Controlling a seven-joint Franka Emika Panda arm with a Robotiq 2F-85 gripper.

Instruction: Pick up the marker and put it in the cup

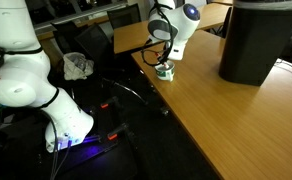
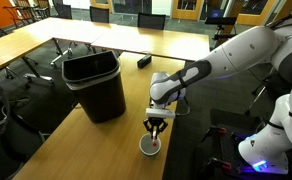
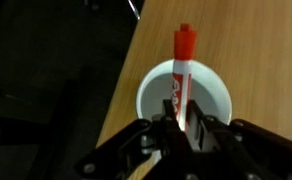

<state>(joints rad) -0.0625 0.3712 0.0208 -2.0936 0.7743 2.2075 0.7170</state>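
1. Marker [image 3: 183,75], wrist view: clamped between the fingers of the gripper [image 3: 181,128]. Long axis runs along the gripper's reach, red end pointing away across the cup [image 3: 146,95]. Tip sits outside the rim outline, past the far side.
2. In an exterior view: gripper [image 1: 164,60] is directly over the cup [image 1: 165,72] at the table [image 1: 236,120] edge. Marker small but visible.
3. In an exterior view: gripper [image 2: 153,124] points down just above the cup [image 2: 150,148]. Marker axis is likely near vertical, so opening the jaws should drop it in.

No text can be read for certain. In the wrist view, near the centre of the frame, the marker [image 3: 183,70] carries a line of pale lettering along its red barrel, too blurred to make out. Both exterior views are too small to show any writing.
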